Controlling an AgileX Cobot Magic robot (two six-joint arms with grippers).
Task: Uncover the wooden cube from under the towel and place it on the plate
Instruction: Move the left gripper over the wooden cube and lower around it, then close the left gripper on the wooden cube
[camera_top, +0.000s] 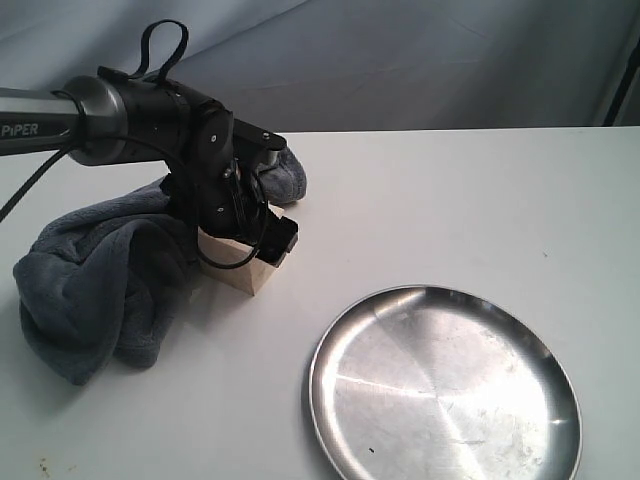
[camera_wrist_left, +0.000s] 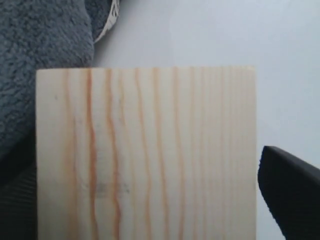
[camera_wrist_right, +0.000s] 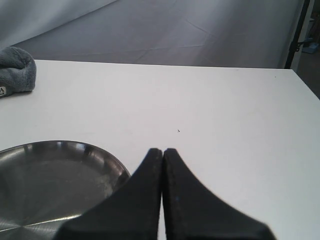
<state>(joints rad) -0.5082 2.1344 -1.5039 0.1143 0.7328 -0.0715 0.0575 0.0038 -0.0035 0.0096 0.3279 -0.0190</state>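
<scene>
**Straddling the uncovered cube, left gripper low over the table**

The left gripper (camera_top: 243, 240) points down over the wooden cube (camera_top: 256, 276), with a black finger on either side of the block. In the left wrist view the cube's pale, grain-lined top face (camera_wrist_left: 145, 155) fills most of the picture. One dark finger (camera_wrist_left: 290, 195) sits just beside its edge, and I cannot tell whether the jaws are pressing on the wood.

The cube rests on the white table (camera_top: 450, 200) and nothing lies over its top. The blue-grey towel (camera_top: 90, 280) lies bunched just beside it, on the side away from the plate, and its white tag (camera_wrist_left: 107, 22) shows near the cube. The stainless-steel plate (camera_top: 445, 390) lies near the cube without touching it.

The right gripper (camera_wrist_right: 163, 155) has its fingers pressed together, holding nothing, above the table by the plate's rim.
</scene>
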